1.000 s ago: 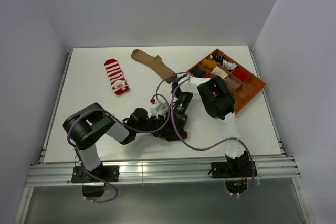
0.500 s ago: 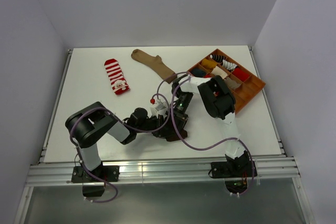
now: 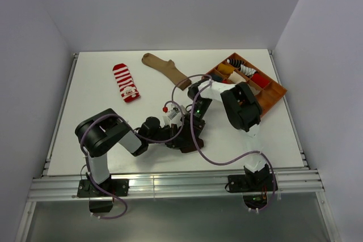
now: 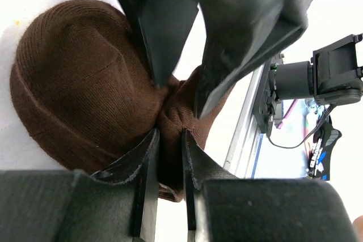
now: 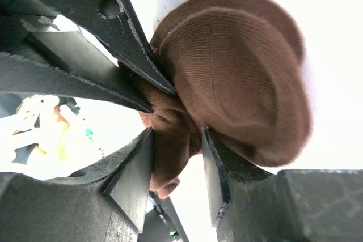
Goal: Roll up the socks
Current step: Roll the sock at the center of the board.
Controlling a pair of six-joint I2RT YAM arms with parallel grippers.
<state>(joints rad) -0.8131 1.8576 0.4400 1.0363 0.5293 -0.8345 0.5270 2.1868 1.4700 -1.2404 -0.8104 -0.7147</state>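
Note:
A dark brown sock (image 4: 79, 83), rolled into a rounded bundle, lies on the white table. A fold of it sticks out of the bundle. My left gripper (image 4: 169, 134) is shut on that fold, its pads pressed tight on the fabric. My right gripper (image 5: 177, 131) faces it from the other side, open, with the same fold of the brown sock (image 5: 238, 66) loose between its fingers. In the top view the left gripper (image 3: 182, 135) and right gripper (image 3: 195, 122) meet at mid-table, and they hide most of the bundle. A red-and-white striped sock (image 3: 126, 82) and a tan sock (image 3: 165, 69) lie flat further back.
An orange tray (image 3: 271, 99) with several compartments holding rolled socks stands at the back right, close to my right arm. A purple cable (image 3: 195, 145) loops over the table by the grippers. The table's metal front rail (image 3: 170, 182) runs along the near edge.
My right gripper's jaws have spread apart around the sock's fold, and its arm has swung slightly right. The left gripper closed a little, then held.

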